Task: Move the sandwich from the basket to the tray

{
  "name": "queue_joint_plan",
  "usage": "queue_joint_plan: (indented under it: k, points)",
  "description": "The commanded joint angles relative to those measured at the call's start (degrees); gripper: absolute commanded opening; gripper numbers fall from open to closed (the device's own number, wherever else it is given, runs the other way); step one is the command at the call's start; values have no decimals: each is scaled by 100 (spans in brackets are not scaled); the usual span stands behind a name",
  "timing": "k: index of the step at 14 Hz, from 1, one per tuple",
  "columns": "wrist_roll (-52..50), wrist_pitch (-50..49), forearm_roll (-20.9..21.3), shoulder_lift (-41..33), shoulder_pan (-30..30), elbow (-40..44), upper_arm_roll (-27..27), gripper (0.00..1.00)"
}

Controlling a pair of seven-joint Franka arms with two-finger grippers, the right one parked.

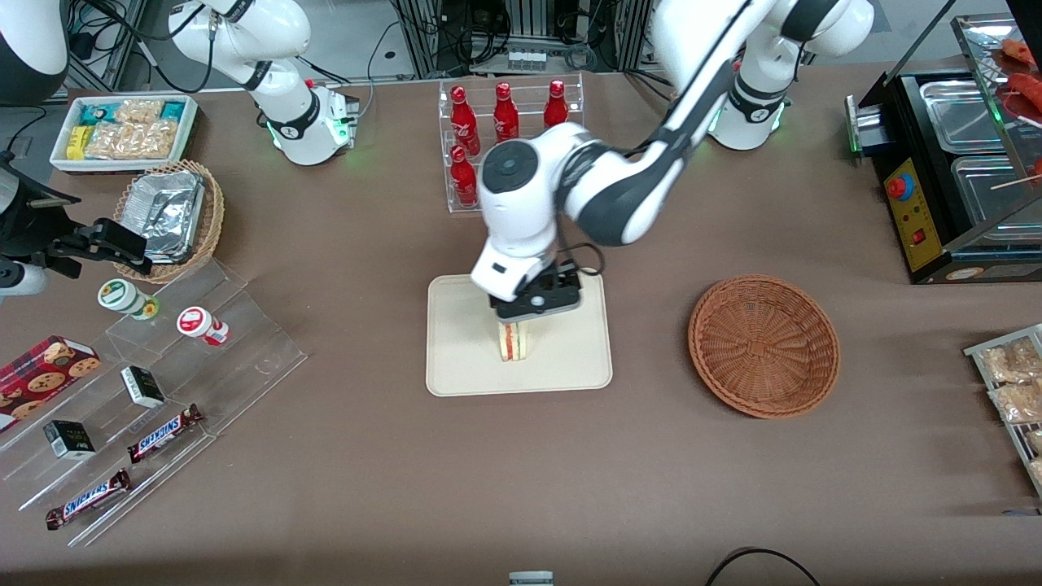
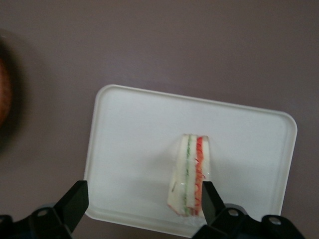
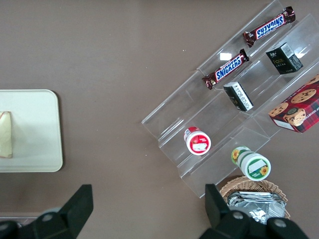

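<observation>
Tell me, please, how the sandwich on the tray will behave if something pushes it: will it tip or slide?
The sandwich stands on a narrow edge on the tray, so a sideways push would probably tip it. Its clear wrap on the smooth tray suggests it may slide easily. The bread looks soft, likely squashing under a firm squeeze. The open tool sits well above it.

**Sandwich on the tray, fingers spread**

The cream tray (image 2: 149, 134) lay flat on the brown table (image 2: 159, 45), its low rim and rounded corners in full sight. The sandwich (image 2: 191, 175) stood on it, cut face showing: pale bread with a green layer and a red-orange layer, under clear wrap. The gripper (image 2: 144, 204) hung above the tray with its dark fingers (image 2: 75, 201) wide apart; one finger hung well above the sandwich's red side, the other well clear of it.
</observation>
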Motion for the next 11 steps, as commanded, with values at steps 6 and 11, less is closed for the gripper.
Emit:
queue_joint_plan:
  k: [6, 11]
  points:
    - [895, -476, -431, -1987, 1425, -1526, -32, 100]
    - [2512, -1144, -809, -2559, 2374, -1641, -32, 100]
